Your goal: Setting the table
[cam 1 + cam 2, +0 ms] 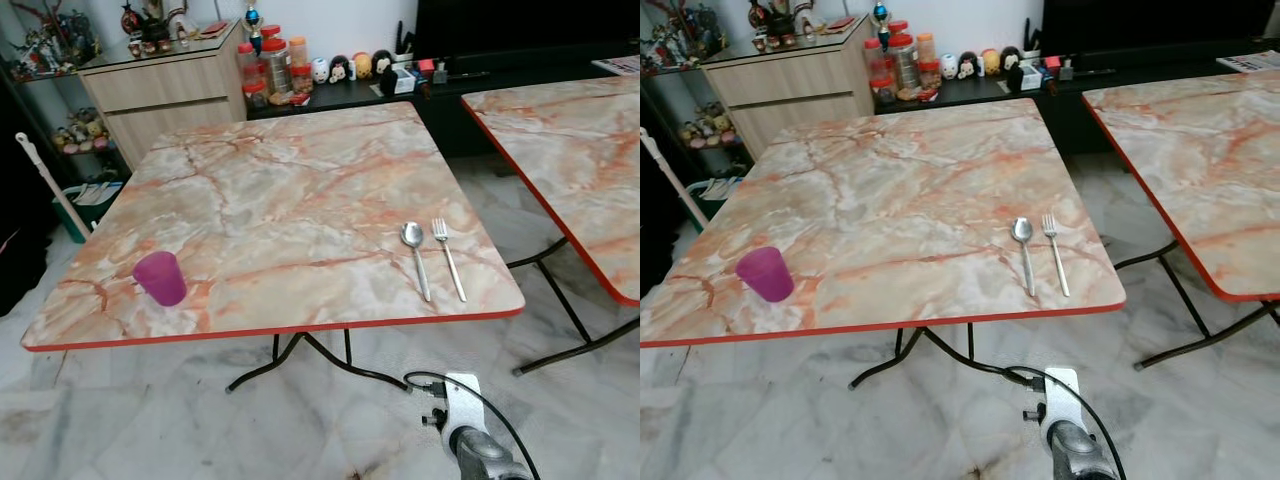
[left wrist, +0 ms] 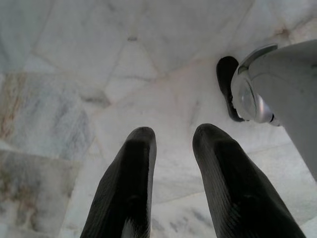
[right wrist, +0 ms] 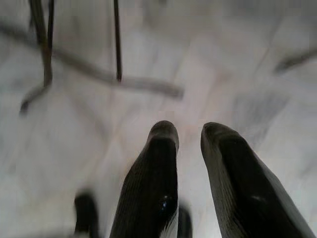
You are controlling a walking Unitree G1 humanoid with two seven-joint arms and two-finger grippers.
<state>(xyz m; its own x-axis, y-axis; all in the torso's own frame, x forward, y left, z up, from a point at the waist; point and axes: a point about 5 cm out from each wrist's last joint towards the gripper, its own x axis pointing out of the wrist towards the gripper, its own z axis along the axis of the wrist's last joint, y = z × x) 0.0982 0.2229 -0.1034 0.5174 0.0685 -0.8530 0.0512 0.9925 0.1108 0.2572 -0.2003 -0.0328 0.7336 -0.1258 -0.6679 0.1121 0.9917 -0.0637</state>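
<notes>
Here, stood before a square marble-patterned table (image 1: pixel 280 200) with a red edge. Carried a purple plastic cup (image 1: pixel 160 277) near its front left corner, and a steel spoon (image 1: pixel 414 255) and steel fork (image 1: pixel 448 256) side by side near the front right edge. Left hand (image 2: pixel 171 148) and right hand (image 3: pixel 190 144) hung over the pale marble floor (image 1: pixel 150 420), fingers slightly apart, empty. Likely risked nudging the cutlery off the near edge on reaching.

Wooden cabinet (image 1: pixel 165 90), jars (image 1: pixel 272 62), white mop handle (image 1: pixel 45 185).
</notes>
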